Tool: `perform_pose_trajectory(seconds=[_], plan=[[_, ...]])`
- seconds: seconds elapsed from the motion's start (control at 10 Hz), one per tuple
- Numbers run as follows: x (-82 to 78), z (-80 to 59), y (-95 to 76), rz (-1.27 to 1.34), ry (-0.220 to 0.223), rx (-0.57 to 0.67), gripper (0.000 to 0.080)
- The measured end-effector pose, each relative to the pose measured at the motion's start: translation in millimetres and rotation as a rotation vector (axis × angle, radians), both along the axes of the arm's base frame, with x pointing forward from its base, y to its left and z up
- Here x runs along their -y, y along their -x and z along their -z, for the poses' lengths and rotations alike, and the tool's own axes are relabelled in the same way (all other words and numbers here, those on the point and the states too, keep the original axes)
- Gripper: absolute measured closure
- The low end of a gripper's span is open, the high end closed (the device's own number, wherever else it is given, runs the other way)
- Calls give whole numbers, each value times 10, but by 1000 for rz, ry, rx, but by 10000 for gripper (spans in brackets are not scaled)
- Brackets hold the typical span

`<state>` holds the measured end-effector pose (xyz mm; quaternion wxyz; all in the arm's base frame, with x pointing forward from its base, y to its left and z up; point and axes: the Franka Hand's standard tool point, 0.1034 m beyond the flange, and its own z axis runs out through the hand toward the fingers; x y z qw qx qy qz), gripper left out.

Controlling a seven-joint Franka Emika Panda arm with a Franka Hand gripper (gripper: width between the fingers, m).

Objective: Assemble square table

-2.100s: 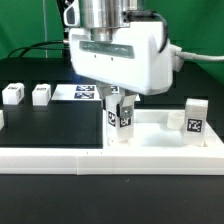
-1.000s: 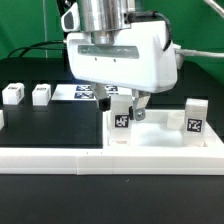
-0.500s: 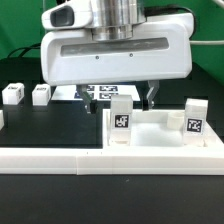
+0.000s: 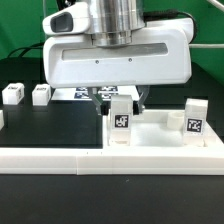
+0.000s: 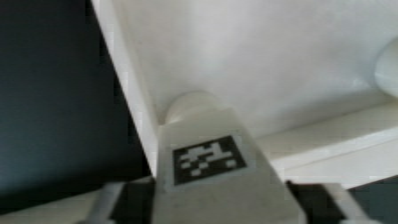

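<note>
The square tabletop (image 4: 158,136) lies white and rimmed at the exterior view's right. One tagged white leg (image 4: 121,122) stands upright at its near-left corner, and a second leg (image 4: 194,117) stands at the right corner. My gripper (image 4: 118,100) hangs straight above the first leg, its fingers on either side of the leg's top. In the wrist view the leg (image 5: 215,160) rises between the fingers (image 5: 128,202), with dark finger pads on both sides, over the tabletop (image 5: 249,60). My gripper (image 5: 217,206) is open.
Two loose tagged legs (image 4: 12,93) (image 4: 40,94) lie on the black table at the back left. The marker board (image 4: 84,93) lies to the right of them under the gripper body. A long white border bar (image 4: 50,156) runs along the front.
The gripper let go of the leg it held and turned about its axis to face broadside. Its fingers opened wide, then came in closer around the leg's top. The leg stayed upright.
</note>
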<state>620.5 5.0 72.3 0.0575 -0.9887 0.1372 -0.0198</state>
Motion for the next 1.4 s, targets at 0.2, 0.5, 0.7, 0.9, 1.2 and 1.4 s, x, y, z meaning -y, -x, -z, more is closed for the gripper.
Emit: perform_pose_trajectory(seconds=[0.2, 0.5, 0.7, 0.9, 1.2, 1.4], plan=[[5, 2, 0, 166, -9, -18, 508], [-14, 2, -26, 542, -16, -81, 508], [-41, 12, -44, 933, -19, -166, 508], [-72, 20, -51, 1304, -85, -218, 508], [-61, 18, -69, 1445, -117, -238, 508], [-67, 19, -68, 1422, -117, -236, 286]])
